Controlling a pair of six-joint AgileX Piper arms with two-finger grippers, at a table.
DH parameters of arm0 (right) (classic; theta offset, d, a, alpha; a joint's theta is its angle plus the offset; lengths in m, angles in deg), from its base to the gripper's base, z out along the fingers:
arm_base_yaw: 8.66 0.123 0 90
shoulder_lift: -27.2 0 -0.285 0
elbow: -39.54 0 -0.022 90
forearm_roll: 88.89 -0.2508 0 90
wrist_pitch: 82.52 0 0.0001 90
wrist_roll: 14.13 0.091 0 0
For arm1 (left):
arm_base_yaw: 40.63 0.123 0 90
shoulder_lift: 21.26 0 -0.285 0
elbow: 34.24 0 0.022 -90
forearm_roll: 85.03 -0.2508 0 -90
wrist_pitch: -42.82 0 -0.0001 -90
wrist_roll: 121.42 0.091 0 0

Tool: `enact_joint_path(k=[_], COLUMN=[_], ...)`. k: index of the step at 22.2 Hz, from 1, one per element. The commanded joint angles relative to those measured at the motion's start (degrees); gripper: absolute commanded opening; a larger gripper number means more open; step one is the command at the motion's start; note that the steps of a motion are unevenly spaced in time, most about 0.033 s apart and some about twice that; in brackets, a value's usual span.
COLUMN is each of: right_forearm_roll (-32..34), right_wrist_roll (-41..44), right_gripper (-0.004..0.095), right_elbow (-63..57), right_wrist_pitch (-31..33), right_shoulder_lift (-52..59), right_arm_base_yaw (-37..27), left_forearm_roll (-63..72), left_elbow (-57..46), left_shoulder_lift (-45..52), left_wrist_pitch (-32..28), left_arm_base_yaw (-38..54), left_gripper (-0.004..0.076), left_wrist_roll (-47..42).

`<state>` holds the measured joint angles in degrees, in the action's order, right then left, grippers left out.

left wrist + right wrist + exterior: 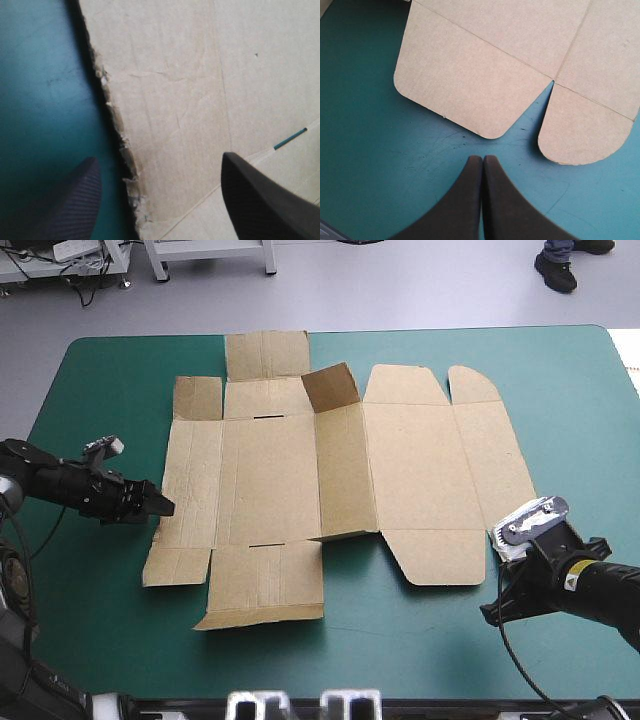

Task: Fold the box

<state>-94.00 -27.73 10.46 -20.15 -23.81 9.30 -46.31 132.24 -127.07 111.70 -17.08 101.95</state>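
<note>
The box (340, 470) lay nearly flat on the desk (100, 620). Our left gripper (159, 157), fingers apart, hung over its left edge; the right gripper (482, 157) had fingers pressed together. We judged folding barely begun; next, lift that panel.

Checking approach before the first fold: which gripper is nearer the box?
Left. The left gripper, open, straddles the left edge of the box, one finger over the board. The right gripper, shut, hangs over the teal-green cover, short of the box's near right corner.
</note>
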Motion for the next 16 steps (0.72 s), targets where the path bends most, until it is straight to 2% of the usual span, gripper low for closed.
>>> enact_joint_path(k=[1,3,7,16], right_forearm_roll=[-0.75,-1.55,-1.90,-2.03], right_wrist_roll=[-0.54,-0.54,-0.54,-0.54], right_gripper=[-0.0024,-0.0024,-0.0024,-0.0024], right_elbow=[1.36,1.36,1.36,1.36], right_wrist_pitch=[-2.30,-2.30,-2.30,-2.17], right_shoulder_lift=[-0.01,-0.01,-0.01,-0.01], right_arm_base_yaw=[0.12,0.12,0.12,0.12], left_forearm_roll=[3.04,3.57,12.86,16.60], left_elbow=[0.96,0.86,-0.30,-3.26], left_shoulder_lift=[0.42,-1.33,-5.05,-5.51], left_wrist_pitch=[3.10,3.03,5.68,5.68], left_arm_base_yaw=[0.01,0.01,-0.28,-4.09], left_gripper=[0.0492,0.0492,0.0492,0.0492], left_wrist_roll=[0.71,0.87,3.80,6.34])
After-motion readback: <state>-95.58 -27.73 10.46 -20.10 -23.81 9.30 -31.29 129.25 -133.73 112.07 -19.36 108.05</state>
